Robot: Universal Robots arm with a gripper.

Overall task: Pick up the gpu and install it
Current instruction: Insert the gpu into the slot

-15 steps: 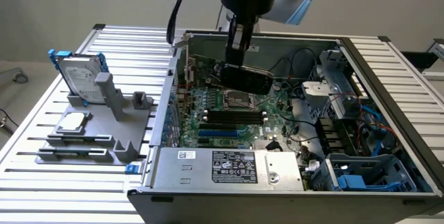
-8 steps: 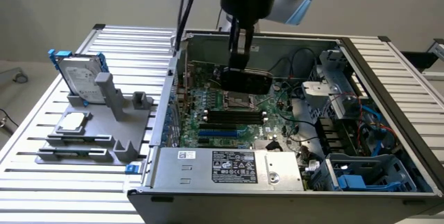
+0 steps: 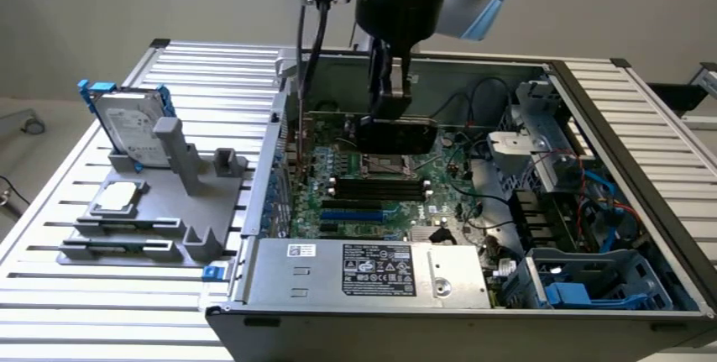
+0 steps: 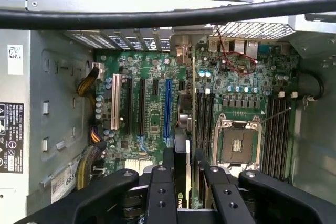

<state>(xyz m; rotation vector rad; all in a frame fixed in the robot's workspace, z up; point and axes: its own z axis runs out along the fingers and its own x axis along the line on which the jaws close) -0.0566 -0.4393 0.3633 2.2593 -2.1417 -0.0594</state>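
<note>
My gripper (image 3: 389,108) hangs inside the open computer case (image 3: 627,169), shut on the gpu (image 3: 395,135). The gpu's black shroud faces the exterior camera, and the card is held upright above the green motherboard (image 3: 370,186), near its far end. In the wrist view the gpu (image 4: 181,174) appears edge-on as a thin dark card between my black fingers (image 4: 160,187). It hovers over the motherboard (image 4: 152,124), close to the long blue slot (image 4: 168,106) and beside the black slots. I cannot tell whether the card touches the board.
A silver hard drive with blue rails (image 3: 129,123) and a small square silver chip (image 3: 117,198) rest on the grey fixture (image 3: 180,236) outside the case. The power supply (image 3: 370,270) closes the near side. The CPU socket (image 4: 239,142) and a black cable (image 4: 157,17) are close by.
</note>
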